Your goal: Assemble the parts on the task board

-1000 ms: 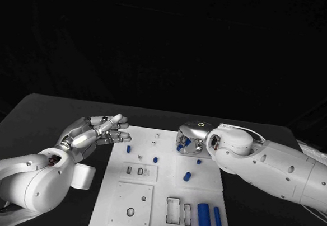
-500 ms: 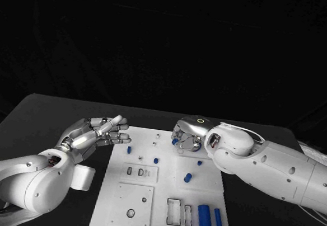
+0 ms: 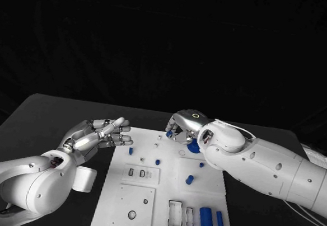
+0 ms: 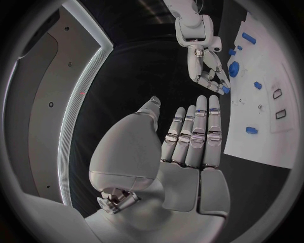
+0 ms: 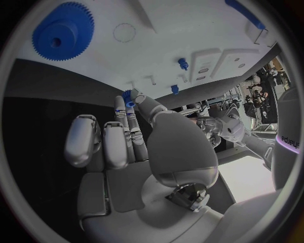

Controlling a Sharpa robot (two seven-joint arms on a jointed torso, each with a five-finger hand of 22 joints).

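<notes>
Fingers of the left hand (image 3: pixel 99 134) are held straight and together with nothing in them, just off the left edge of the task board (image 3: pixel 164 203), apparently parked clear of the work. Near the board's far edge, a small blue part (image 3: pixel 170 133) is pinched at the fingertips of the right hand (image 3: pixel 183 128), raised above the board, probably for carrying to its seat. A blue gear (image 5: pixel 62 31) lies flat beside that hand, while blue pegs (image 3: pixel 190 179) and bars (image 3: pixel 206 219) wait further toward the near edge of the board.
</notes>
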